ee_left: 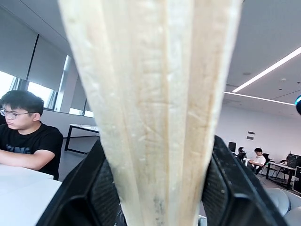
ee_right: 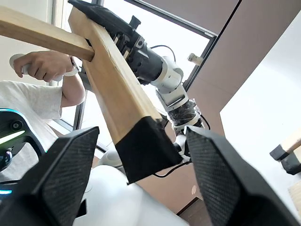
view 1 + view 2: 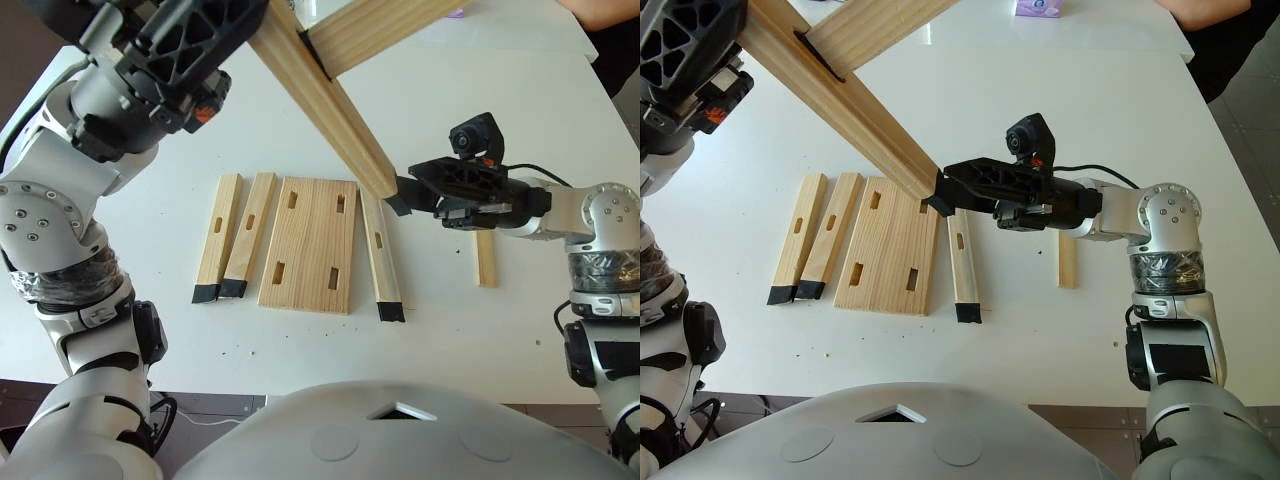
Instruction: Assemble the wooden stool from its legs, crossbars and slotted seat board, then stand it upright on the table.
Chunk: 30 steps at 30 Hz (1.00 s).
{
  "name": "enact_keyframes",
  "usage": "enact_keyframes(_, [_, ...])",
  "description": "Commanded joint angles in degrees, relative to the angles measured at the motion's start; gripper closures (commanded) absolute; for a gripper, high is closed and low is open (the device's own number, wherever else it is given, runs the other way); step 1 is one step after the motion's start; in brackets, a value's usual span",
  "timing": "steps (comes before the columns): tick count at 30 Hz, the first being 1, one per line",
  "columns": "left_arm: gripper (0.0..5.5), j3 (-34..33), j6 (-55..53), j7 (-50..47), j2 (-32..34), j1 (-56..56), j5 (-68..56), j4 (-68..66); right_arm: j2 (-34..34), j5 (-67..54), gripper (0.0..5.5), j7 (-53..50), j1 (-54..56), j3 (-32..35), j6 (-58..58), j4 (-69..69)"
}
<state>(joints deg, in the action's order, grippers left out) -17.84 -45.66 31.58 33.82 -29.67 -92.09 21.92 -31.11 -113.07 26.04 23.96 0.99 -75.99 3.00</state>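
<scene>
White table [image 3: 520, 330]: leg-and-crossbar assembly [image 3: 330, 110] is clamped by left gripper [image 3: 215, 40]; right gripper [image 3: 425, 185], spread and empty, is best closed squarely on capped end [image 2: 148, 150].

Above the seat board [image 3: 308, 245] the way straight down is partly barred. The joined leg [image 3: 330, 105] clamped in my left pincer [image 3: 225, 35] slants over its far right corner, and the leg's black-capped end sits between the spread fingers of my right pincer [image 3: 402, 190]. Left of the board a pair of legs [image 3: 220, 235] lies close alongside, with only thin gaps between them. Just right of the board lies another leg [image 3: 380, 255]. Farther right a short crossbar [image 3: 485, 258] sits beneath my right arm. On my near side of the board the worktop [image 3: 161, 309] gives a broad open strip to pass through.
</scene>
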Motion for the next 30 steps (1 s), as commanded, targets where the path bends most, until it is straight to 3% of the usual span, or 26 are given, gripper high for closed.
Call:
enact_keyframes(1, [3.44, -0.8, 2.2, 4.1, 2.5, 6.3, 9.5, 2.5, 4.8, 0.1, 2.14, -11.6, -3.4, 6.3, 6.7, -5.7])
enact_keyframes(5, [3.45, -2.7, 4.0, 8.2, 3.0, 16.9, 15.4, 6.4, 9.8, 0.1, 2.14, -22.1, -5.8, 10.5, 13.0, -9.7])
enact_keyframes(12, [3.45, -1.6, 8.9, 20.9, 8.5, 20.7, 28.4, 4.2, 4.7, 0.2, 2.14, -25.8, -10.4, 12.8, 16.5, -14.8])
enact_keyframes(23, [3.45, 3.8, 17.6, 35.9, 12.2, 24.7, 42.6, 1.6, -3.1, 24.7, 2.14, -12.6, -6.8, 17.1, 23.7, -3.4])
enact_keyframes(30, [3.45, 6.2, 21.1, 43.6, 14.9, 23.7, 47.9, -3.6, -3.9, 34.4, 2.14, -6.0, -5.0, 18.6, 25.5, 0.7])
